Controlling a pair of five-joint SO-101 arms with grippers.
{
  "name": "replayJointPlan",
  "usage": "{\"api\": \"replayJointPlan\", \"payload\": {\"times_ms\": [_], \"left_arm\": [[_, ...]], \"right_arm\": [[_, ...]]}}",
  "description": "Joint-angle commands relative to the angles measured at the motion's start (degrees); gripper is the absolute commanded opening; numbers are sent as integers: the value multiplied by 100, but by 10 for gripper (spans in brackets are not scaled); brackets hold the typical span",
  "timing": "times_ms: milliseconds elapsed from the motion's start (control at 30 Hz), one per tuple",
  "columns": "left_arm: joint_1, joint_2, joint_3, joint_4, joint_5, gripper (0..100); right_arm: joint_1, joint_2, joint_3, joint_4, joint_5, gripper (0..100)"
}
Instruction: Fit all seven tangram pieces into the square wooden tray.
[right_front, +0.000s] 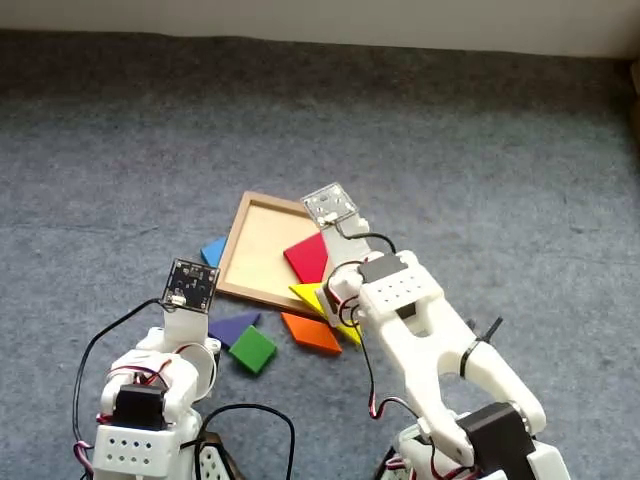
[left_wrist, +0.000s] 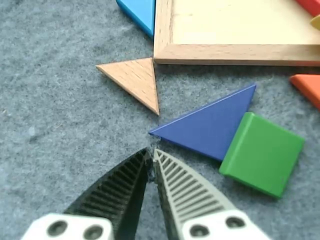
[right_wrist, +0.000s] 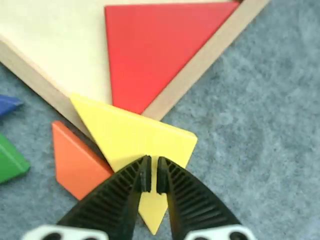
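Grey carpet (right_front: 480, 150), coarse and faintly speckled, spread flat underneath everything and reaching all sides of the high view but the far one. Along that far side, a pale plain strip (right_front: 400, 18), wall or board, with a darker band at the join.

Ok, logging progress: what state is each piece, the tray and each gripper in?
wooden tray: mostly bare
red triangle: flat inside tray
yellow triangle: lying across tray rim
orange piece: outside, on carpet
dark blue triangle: outside
green square: outside, touching dark blue triangle
wood-coloured triangle: outside
light blue piece: outside
left gripper: shut, empty
right gripper: shut, above yellow triangle
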Motion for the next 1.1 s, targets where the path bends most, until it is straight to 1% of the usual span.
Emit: {"api": "replayJointPlan", "payload": {"times_ms": [0,100,367,633,1067], "left_arm": [[-84,-48,110,26,44,7],[-84,-48,110,26,44,7],[-84,-48,110,26,44,7],[-84,-48,110,26,44,7],[-84,-48,110,26,44,7]], "right_arm": [[-127,-233,-400,-101,-62,34],[-136,-224,-505,-101,-62,34],[-488,-154,-497,-119,-62,34],[-505,1200,-1270,-84,-62,33],[-602,1938,-2026,-92,-62,33]]}}
